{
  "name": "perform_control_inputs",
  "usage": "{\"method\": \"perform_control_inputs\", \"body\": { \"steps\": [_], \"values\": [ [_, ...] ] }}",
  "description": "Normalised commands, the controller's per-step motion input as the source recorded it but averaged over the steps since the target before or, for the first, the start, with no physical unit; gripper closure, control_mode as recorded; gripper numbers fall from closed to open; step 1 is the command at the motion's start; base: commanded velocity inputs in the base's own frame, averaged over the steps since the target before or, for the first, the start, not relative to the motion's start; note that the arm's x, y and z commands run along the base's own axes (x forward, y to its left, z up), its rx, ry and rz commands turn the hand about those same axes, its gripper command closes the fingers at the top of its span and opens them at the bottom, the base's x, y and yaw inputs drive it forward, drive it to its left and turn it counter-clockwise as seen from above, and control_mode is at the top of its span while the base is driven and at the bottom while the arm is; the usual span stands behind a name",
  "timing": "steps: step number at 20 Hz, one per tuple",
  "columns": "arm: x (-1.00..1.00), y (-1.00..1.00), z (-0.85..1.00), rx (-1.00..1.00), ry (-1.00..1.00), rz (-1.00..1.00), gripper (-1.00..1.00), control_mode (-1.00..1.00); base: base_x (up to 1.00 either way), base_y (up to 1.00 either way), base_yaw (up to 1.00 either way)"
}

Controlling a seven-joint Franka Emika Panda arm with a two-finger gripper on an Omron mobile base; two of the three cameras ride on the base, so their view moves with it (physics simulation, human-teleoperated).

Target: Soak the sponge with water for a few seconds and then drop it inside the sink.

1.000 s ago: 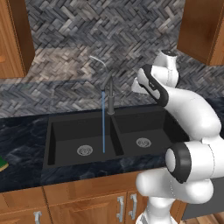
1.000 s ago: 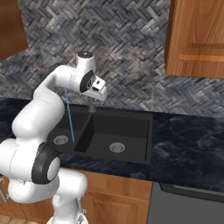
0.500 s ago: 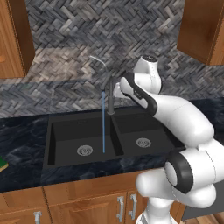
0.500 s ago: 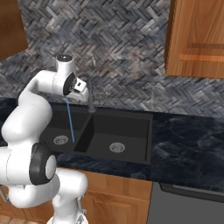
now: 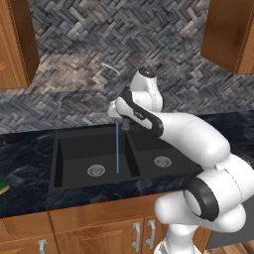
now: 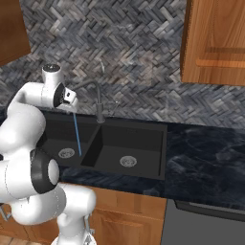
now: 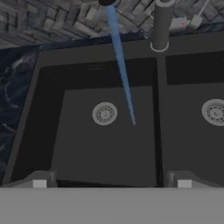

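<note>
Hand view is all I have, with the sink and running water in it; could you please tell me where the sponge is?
Observer: The sponge lies on the countertop left of the sink, at the left base view's edge.
Operator: Is the gripper near it?
Observer: No, the gripper hangs open and empty by the faucet, above the sink.
Operator: What's right of the sink?
Observer: More dark countertop, under a wooden wall cabinet.

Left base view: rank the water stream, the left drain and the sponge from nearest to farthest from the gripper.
1. The water, falling just below the open gripper.
2. The left drain, lower, on the floor of the sink's left basin.
3. The sponge, far left on the countertop, at the picture's edge.
</note>
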Motion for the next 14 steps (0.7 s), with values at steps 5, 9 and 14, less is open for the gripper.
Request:
{"method": "perform_control_inputs", "body": {
  "steps": [5,9,14],
  "values": [
    [0.0,0.63,0.0,0.0,0.01,0.1,-1.0,-1.0,0.0,0.0,0.0],
    [0.0,0.51,0.0,0.0,0.0,0.11,-1.0,-1.0,0.0,0.0,0.0],
    [0.0,0.35,0.0,0.0,0.0,0.13,-1.0,-1.0,0.0,0.0,0.0]
  ]
}}
